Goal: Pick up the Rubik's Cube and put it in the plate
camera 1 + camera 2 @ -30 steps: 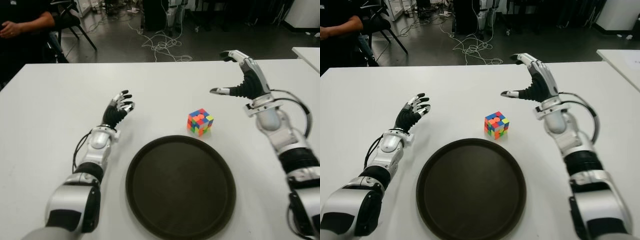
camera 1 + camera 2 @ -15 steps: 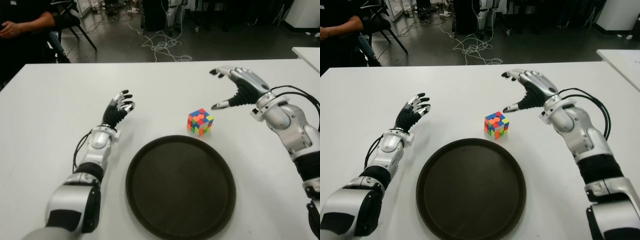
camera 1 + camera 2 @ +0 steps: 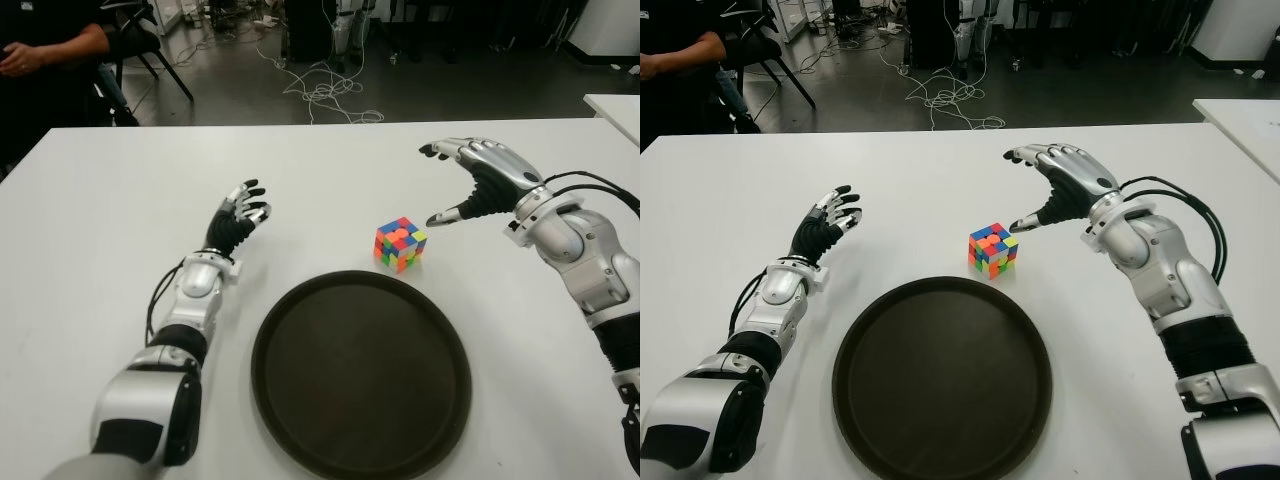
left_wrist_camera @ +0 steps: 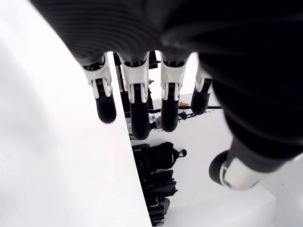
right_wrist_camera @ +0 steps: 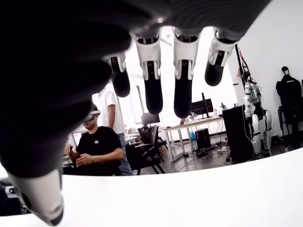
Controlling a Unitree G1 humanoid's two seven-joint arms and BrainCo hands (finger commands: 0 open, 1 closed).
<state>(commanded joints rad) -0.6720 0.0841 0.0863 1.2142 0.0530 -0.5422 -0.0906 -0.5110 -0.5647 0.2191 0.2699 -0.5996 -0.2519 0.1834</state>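
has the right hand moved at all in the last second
Yes. The right hand has swung down from its raised pose and in toward the Rubik's Cube, which hasn't shifted beside the plate. Its fingers are open and not touching the cube.

Table [image 3: 100,200]: plate [image 3: 361,375] at near centre; Rubik's Cube [image 3: 400,243] just behind plate's far rim; left hand [image 3: 238,218] left of cube; right hand [image 3: 480,180] right of cube, slightly behind.

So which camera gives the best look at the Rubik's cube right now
The left eye view: the Rubik's cube sits unobstructed on the white table, just beyond the dark plate, with the open right hand beside it. The right eye view shows much the same. Neither wrist view shows the cube.
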